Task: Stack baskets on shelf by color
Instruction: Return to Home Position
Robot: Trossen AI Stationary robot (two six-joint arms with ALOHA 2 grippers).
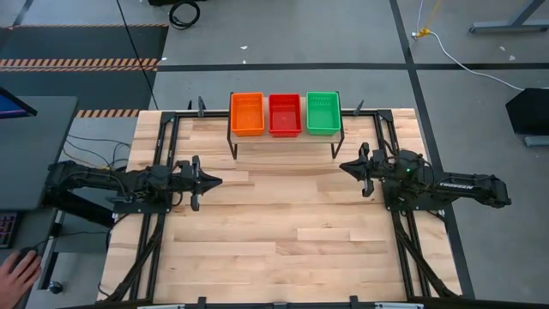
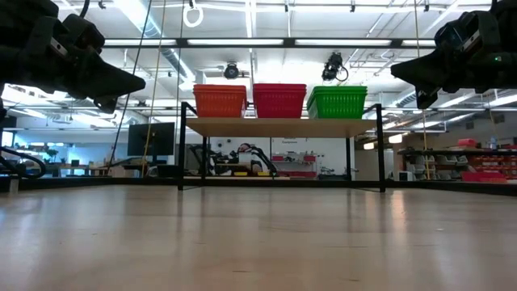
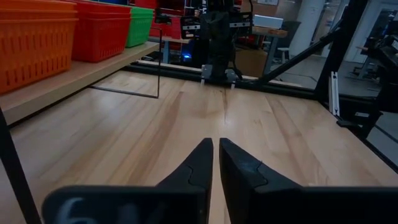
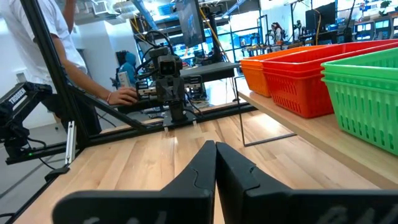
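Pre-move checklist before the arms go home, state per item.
1. Baskets sorted by colour on the shelf: orange stack, red stack and green stack stand side by side. ok.
2. Three baskets in each stack: cannot tell, the layers cannot be counted.
3. Left tool empty: ok, shut, above the left side of the table, apart from the shelf.
4. Right tool empty: ok, shut, above the right side, apart from the shelf.
5. No loose basket on the table: ok.
6. Person's hand off the table: ok, beyond its left edge.
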